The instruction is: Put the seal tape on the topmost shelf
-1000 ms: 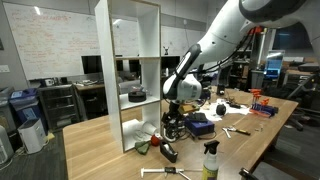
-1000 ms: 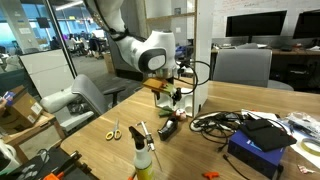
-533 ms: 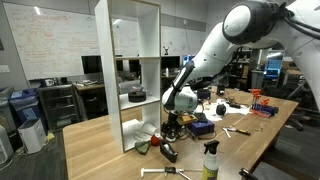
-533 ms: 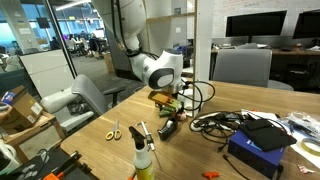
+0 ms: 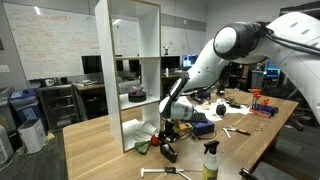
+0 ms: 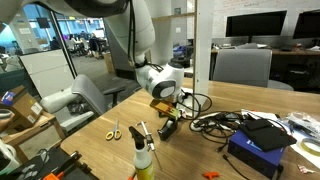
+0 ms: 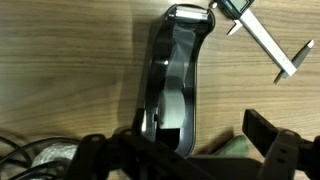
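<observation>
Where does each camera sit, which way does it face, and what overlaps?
Exterior view: beyond the table, facing the white shelf unit; arm enters from the right.
Exterior view: low over the table, spray bottle nearest; arm hangs from above.
Wrist view: straight down on the seal tape; gripper jaws open at bottom.
Both exterior views show the spray bottle.

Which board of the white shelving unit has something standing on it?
The board about halfway up, carrying a dark bowl-like item. The board above it shows nothing; the upper face of the topmost shelf is out of view.
</observation>
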Robot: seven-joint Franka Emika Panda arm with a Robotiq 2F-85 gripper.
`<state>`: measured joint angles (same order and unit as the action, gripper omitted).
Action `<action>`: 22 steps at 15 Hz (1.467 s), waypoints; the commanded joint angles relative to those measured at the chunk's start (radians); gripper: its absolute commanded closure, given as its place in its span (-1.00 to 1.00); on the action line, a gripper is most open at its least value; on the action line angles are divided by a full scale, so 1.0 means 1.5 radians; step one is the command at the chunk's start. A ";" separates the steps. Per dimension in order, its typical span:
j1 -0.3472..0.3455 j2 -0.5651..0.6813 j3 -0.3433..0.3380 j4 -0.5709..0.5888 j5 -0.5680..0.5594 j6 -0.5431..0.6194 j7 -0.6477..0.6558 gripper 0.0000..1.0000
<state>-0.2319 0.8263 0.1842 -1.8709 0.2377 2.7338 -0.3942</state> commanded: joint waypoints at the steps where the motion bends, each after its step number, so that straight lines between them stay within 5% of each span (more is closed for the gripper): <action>1: -0.015 0.059 0.019 0.061 -0.020 -0.015 -0.004 -1.00; 17: -0.022 0.126 -0.009 0.129 -0.061 -0.056 0.007 -1.00; 18: -0.029 0.129 -0.003 0.129 -0.059 -0.050 -0.002 -0.49; 19: -0.030 0.132 -0.004 0.131 -0.061 -0.051 -0.002 -0.47; 22: -0.034 0.130 -0.001 0.131 -0.061 -0.053 -0.001 0.03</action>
<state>-0.2751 0.9964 0.1737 -1.7108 0.1634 2.6657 -0.3942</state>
